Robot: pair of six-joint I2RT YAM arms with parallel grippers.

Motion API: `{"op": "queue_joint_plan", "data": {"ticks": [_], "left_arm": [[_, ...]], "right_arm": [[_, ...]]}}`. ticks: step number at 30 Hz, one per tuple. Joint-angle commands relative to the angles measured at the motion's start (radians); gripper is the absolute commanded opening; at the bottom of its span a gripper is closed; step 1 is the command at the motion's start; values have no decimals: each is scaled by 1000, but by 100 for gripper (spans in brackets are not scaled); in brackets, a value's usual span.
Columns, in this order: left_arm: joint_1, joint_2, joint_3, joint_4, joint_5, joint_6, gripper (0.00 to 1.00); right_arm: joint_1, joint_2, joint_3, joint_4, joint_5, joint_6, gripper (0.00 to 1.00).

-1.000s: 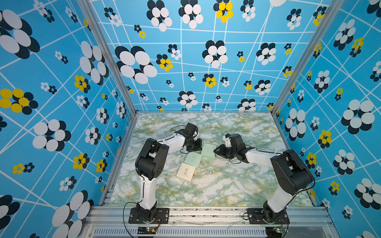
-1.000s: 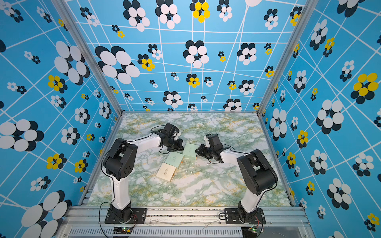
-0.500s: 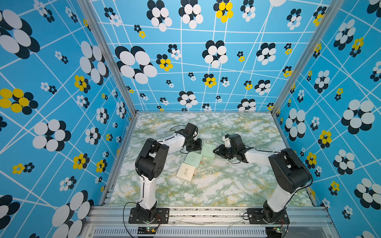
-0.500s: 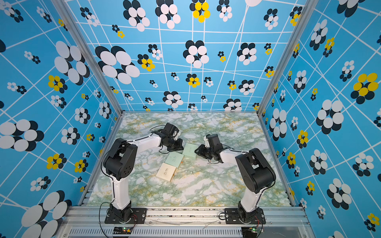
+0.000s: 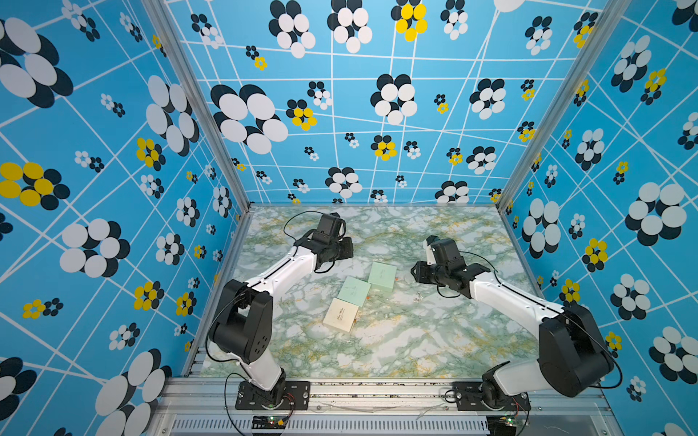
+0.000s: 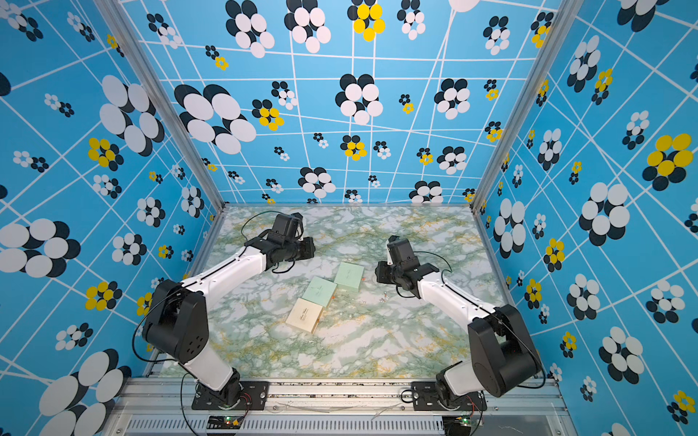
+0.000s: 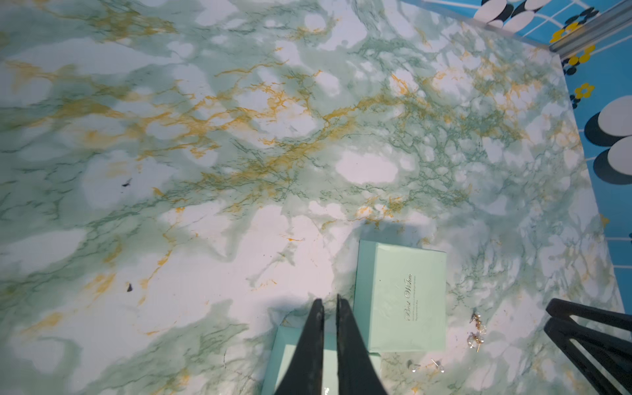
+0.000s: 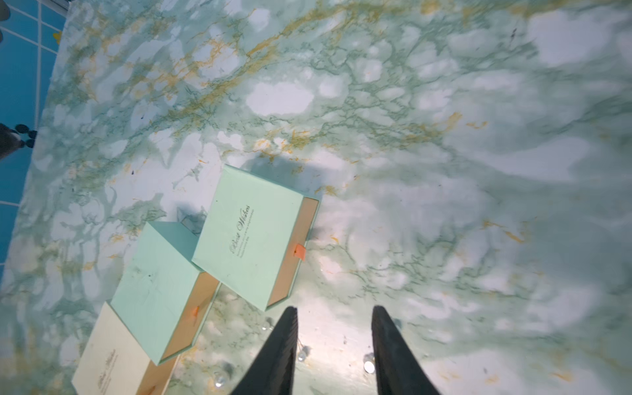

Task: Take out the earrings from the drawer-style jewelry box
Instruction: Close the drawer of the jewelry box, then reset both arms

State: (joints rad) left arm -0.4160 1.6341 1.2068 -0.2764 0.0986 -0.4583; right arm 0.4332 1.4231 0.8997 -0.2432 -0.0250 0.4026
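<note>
1 marbled table (image 5: 415,351) carries the whole job. 3 drawer-style boxes lie on it in a slanted row. The far mint box (image 5: 382,277) serves as landmark. The middle mint box (image 5: 354,290) meets its corner, and the cream box (image 5: 340,315) lies next beyond that.

All 3 drawers look pushed in, or nearly so. The landmark's orange pull tab (image 8: 300,251) faces the right arm (image 5: 510,302), so its drawer would slide out that way. Whether anything remains inside cannot be told.

Over the middle mint box, just beside the landmark's long edge, hovers the left gripper (image 7: 328,302). Its jaws stand a thin slit apart and pinch nothing. Off the landmark's tab side, near it, hangs the right gripper (image 8: 333,309), with jaws partly open and empty.

Several tiny earrings (image 5: 416,298) lie loose on the table on the landmark's tab side, away from the left gripper. In the right wrist view, 2 pale beads (image 8: 368,366) sit between the fingers, behind the tips.

Judgement: the right arm is the nearer. Its jaws point past the beads toward the landmark, so a pick there needs a retreat first.
</note>
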Motion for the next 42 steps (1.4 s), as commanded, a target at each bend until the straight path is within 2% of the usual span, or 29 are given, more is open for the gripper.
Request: {"op": "queue_joint_plan", "data": {"ticks": [1, 4, 8, 10, 16, 17, 23, 33, 34, 36, 40, 42], "left_arm": [[17, -78, -79, 66, -94, 43, 18], [32, -158, -154, 111, -134, 62, 32], [68, -241, -217, 106, -147, 85, 42], [89, -278, -247, 95, -160, 92, 59], [150, -366, -327, 97, -173, 108, 87], [156, -376, -335, 98, -177, 114, 99], [209, -414, -399, 138, -197, 174, 99], [288, -515, -526, 260, -219, 285, 99], [299, -533, -550, 283, -216, 300, 99], [325, -572, -610, 363, -201, 333, 99], [363, -620, -742, 525, -187, 398, 99], [390, -606, -780, 591, -149, 387, 99]], "right_arm": [[-27, -63, 7, -97, 142, -121, 46], [-51, -112, -20, -81, 212, -149, 59], [-100, -178, -70, -28, 336, -189, 77], [-137, -213, -102, 24, 356, -210, 83], [-224, -254, -210, 211, 379, -286, 92], [-230, -254, -232, 255, 382, -311, 93], [-256, -197, -386, 655, 400, -419, 95], [-265, 85, -517, 1162, 426, -478, 94], [-270, 81, -513, 1149, 452, -450, 94], [-306, 75, -514, 1123, 418, -410, 94], [-373, 152, -545, 1260, 363, -372, 94], [-373, 131, -534, 1200, 367, -363, 94]]}}
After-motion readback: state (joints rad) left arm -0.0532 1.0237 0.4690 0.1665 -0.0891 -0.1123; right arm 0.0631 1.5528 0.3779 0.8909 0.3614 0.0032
